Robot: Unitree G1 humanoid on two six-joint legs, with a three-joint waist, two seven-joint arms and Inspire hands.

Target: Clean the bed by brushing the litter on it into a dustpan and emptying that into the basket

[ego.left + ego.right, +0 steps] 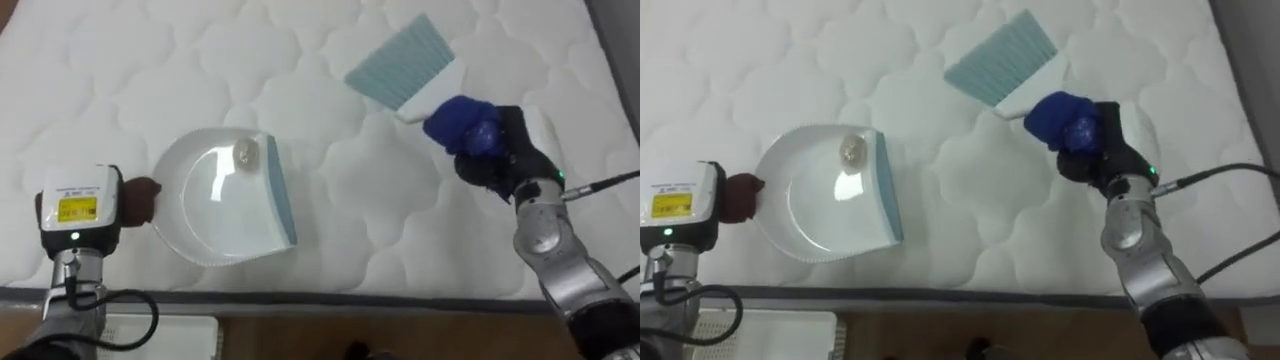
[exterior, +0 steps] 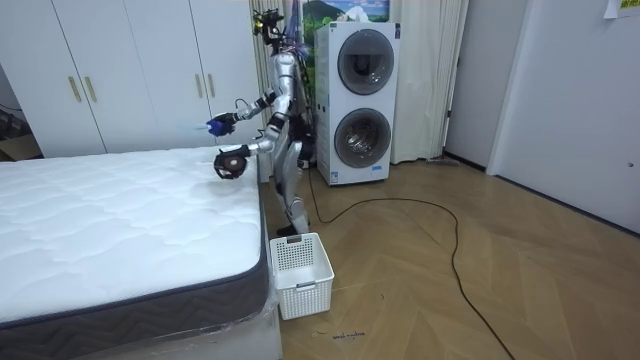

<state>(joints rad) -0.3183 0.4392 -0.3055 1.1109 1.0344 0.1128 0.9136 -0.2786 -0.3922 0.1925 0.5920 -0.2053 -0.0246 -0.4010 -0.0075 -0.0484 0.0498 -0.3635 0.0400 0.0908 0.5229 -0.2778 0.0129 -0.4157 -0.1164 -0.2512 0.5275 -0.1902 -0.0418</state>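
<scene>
Bed: you stand at the side of a white quilted mattress (image 1: pixel 300 80).
Brush: your right hand (image 1: pixel 505 155) is curled tight round the white handle of the pale-blue bristle brush (image 1: pixel 405 65).
Dustpan: the round white plastic dustpan (image 1: pixel 215 215) is at your left hand (image 1: pixel 138 200); you cannot tell how that hand holds it.
Scrap: a small pale scrap (image 1: pixel 245 152) lies in the pan.
Do it well: keep the pan flat and sweep toward its blue-grey lip.
Room: the bed's edge is just behind the pan, with lots of bare mattress ahead.

You have bright, even light on the white quilted mattress (image 1: pixel 300 60); glare streaks the white plastic dustpan (image 1: pixel 212 232).
</scene>
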